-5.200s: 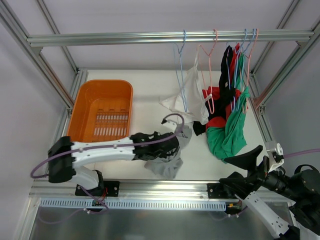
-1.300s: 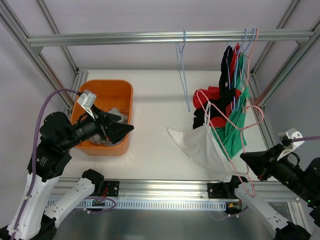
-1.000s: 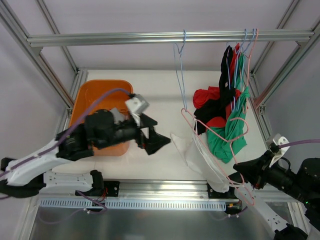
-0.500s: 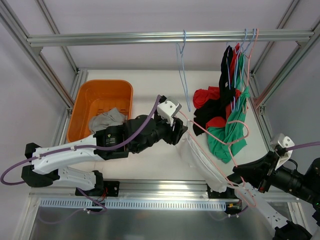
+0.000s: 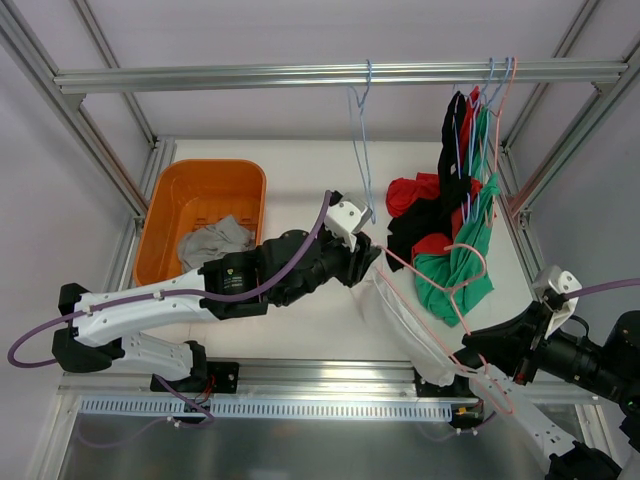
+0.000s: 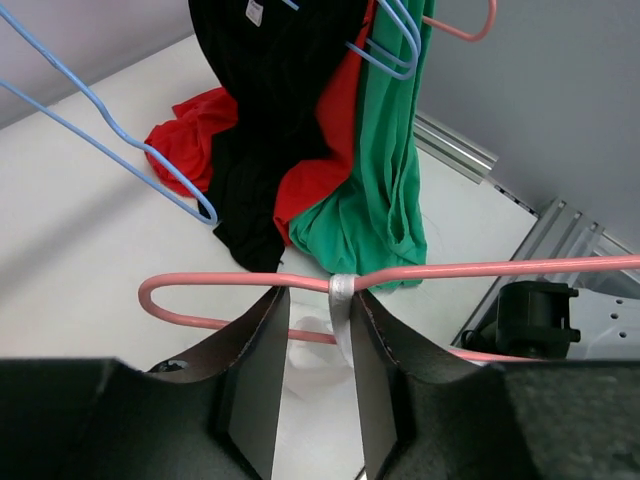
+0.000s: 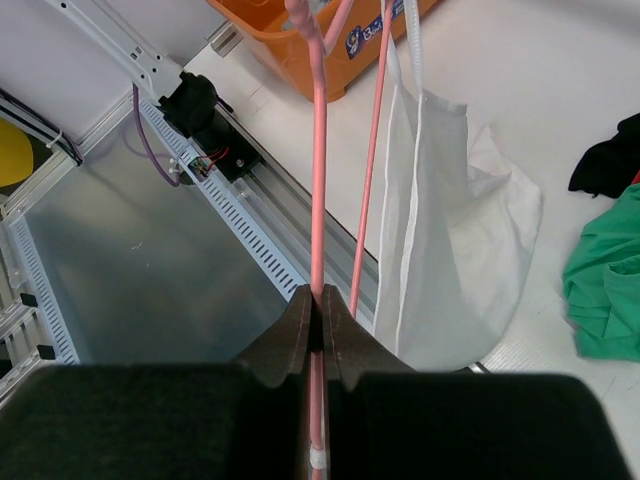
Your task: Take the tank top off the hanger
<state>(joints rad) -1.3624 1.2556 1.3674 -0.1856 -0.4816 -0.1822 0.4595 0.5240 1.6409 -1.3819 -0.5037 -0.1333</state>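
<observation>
Right claw (image 7: 318, 312) is clenching the wire of the pink hanger (image 5: 432, 272), which is lying slantwise off the rail, long axis running far-left to near-right. White tank top (image 5: 405, 322) is hanging under it between both claws, sagging low by the near edge of the counter (image 5: 300, 170), right of centre. Left claw (image 6: 318, 325) (the nearer one to the cloth) is released, fingers straddling the strap (image 6: 341, 298) looping over the hanger bar. Left arm is stretching high across from near-left. Next, likely: pinching the strap, sliding it off the far-left end.
</observation>
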